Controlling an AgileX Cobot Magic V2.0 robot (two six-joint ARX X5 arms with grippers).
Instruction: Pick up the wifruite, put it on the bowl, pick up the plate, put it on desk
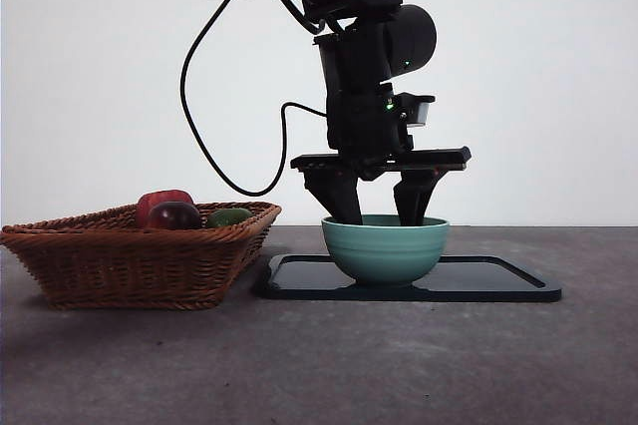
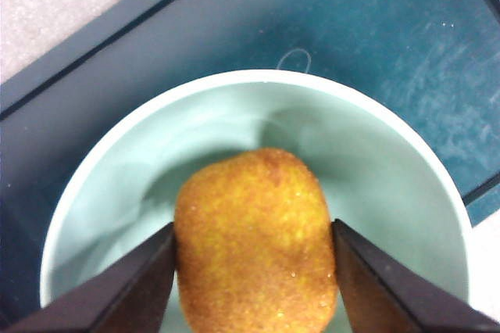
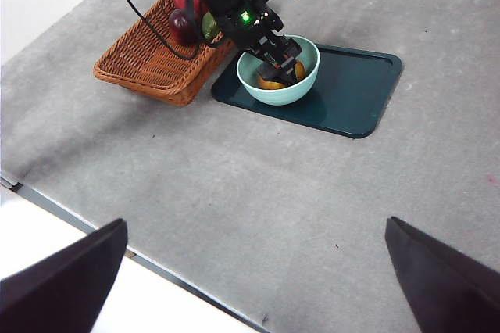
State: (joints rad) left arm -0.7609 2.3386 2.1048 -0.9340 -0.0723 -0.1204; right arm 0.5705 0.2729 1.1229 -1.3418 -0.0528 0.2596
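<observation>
Left wrist view showed my left gripper clamped on the wifruite, held straight down inside the bowl; my right gripper waited spread, well apart.

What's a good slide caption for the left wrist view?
Left gripper holding the orange-brown wifruite inside the mint-green bowl, which sits on a dark tray.

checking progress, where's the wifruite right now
The wifruite sits between the left gripper's jaws, lowered inside the mint-green bowl, which stands on the dark tray beside the wicker basket.
</observation>
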